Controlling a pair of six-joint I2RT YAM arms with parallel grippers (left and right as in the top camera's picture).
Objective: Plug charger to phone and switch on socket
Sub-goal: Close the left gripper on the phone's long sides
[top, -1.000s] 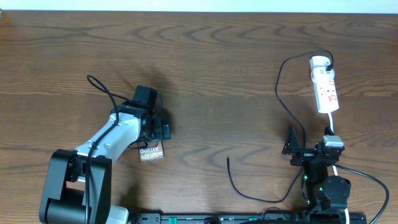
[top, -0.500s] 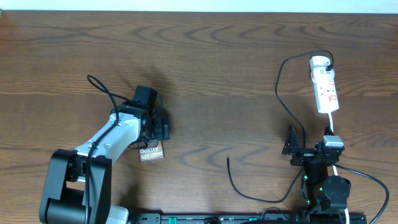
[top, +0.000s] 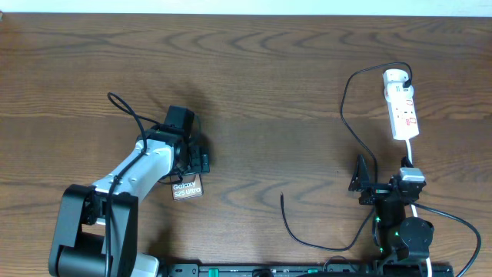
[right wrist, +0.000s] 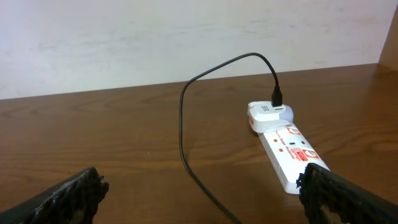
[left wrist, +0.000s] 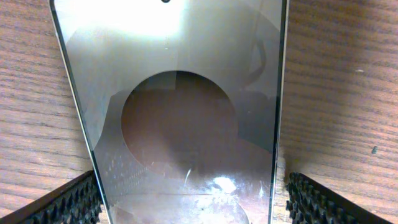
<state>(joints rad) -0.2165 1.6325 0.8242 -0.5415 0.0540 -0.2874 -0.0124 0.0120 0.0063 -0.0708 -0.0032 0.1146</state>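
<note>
Left claw (left wrist: 189, 202) sits astride the phone (left wrist: 180, 93), which lies flat on the table (top: 269, 92), likely to steady it for plugging. Jaws stand wide, just beside its long edges; whether they actually pinch it cannot be told. Right claw (right wrist: 202, 186) fully spread, empty, facing the power strip (right wrist: 289, 152). Charger cable (right wrist: 182, 118) runs past it; plug tip (top: 282, 195) lies loose, well apart from the phone

We see bronze phone (top: 187, 189) with white lettering, white socket (top: 403, 108) with red marks, black charger (right wrist: 181, 130) cable, brown wood-grain table (top: 269, 77).
</note>
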